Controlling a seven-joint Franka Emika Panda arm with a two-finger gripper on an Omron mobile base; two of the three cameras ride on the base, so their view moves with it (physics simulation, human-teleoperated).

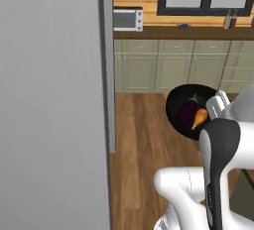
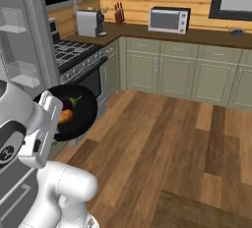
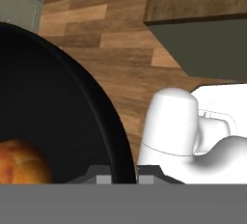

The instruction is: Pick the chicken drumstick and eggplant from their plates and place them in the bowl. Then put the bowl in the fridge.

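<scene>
Arm raised, tool (image 3: 118,174) clamped on bowl (image 1: 179,117) rim, above floor (image 2: 167,138)

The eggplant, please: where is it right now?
The eggplant lies in the black bowl beside the chicken drumstick, carried above the wooden floor near the fridge.

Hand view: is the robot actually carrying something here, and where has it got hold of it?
Yes: the gripper is shut on the rim of the black bowl, which holds the chicken drumstick and the eggplant.
</scene>
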